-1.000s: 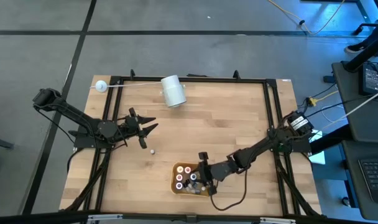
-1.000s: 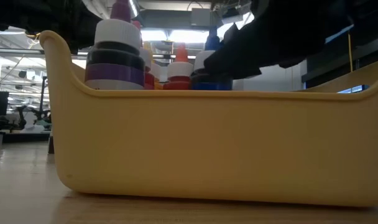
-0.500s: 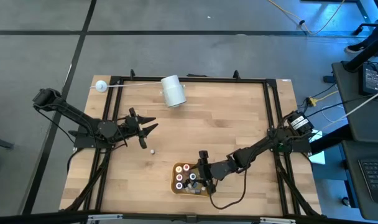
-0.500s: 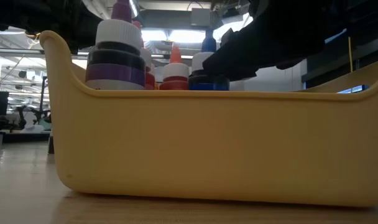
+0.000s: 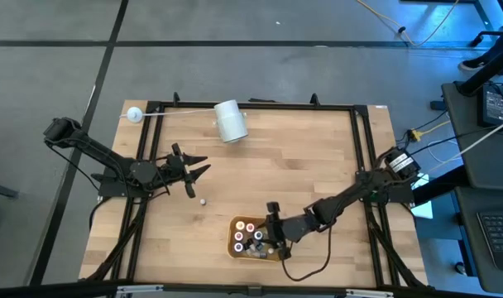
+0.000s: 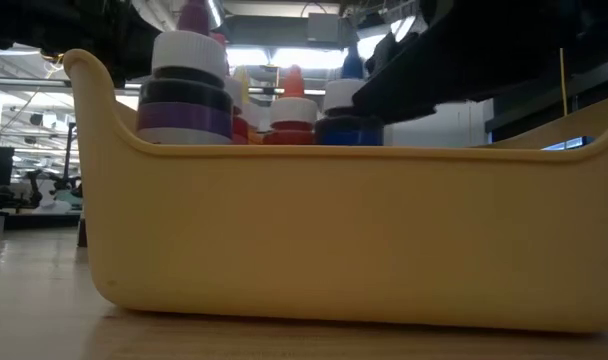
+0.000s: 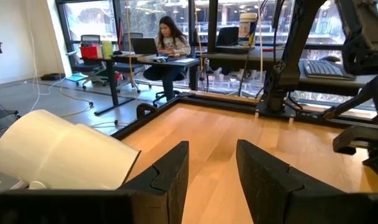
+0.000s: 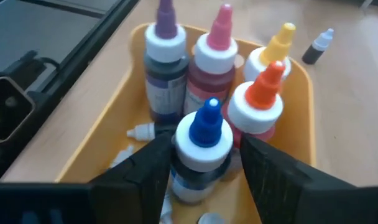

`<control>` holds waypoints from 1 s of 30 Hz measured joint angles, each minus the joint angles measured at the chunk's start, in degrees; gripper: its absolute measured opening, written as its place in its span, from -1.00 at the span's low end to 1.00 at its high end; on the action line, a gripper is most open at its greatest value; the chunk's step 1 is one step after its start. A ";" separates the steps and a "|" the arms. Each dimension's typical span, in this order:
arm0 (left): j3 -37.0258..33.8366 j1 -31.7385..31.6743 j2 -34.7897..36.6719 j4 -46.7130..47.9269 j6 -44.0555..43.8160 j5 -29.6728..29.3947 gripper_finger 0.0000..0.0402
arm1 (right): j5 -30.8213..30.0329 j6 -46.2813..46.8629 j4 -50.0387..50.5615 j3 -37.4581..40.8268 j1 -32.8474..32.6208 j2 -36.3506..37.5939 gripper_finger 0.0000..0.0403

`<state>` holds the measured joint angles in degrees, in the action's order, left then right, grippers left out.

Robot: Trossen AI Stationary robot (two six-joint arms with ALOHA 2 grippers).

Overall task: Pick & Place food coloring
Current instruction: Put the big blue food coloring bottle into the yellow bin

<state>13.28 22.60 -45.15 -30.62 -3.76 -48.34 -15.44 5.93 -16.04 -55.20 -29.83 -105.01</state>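
Gripping blue-capped bottle inside yellow tray: right end effector.

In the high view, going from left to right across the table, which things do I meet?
small white ball → left gripper → loose small bottle → white roll → yellow tray of bottles → right gripper.

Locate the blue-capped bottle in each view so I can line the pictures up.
High: blue-capped bottle in the yellow tray, near table edge, at the right gripper.
Low: blue tip above the tray wall, right of the orange cap.
Left wrist: not in it.
Right wrist: centre, between the fingers.
Shared landmark: the yellow tray.
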 joint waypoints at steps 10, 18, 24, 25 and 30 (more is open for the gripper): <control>0.00 0.01 0.00 1.06 -0.12 0.01 -0.33 | 0.04 0.46 0.47 0.03 -0.08 0.48 -0.39; 0.00 0.00 0.00 1.32 0.01 0.00 -0.35 | 0.07 -0.19 -0.12 0.03 -0.23 0.48 -0.42; 0.00 0.01 0.00 1.32 0.01 -0.02 -0.35 | 0.04 1.04 0.60 0.00 -0.23 0.48 -0.39; 0.00 0.00 0.00 1.32 0.01 -0.02 -0.35 | 0.04 1.41 0.94 -0.02 -0.23 0.49 -0.39; 0.00 0.01 0.00 1.32 0.01 -0.02 -0.35 | 0.04 2.79 2.17 -0.08 -0.23 0.57 -0.39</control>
<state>13.28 22.61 -45.15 -29.30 -3.75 -48.36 -15.40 8.72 -13.87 -55.29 -30.06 -104.44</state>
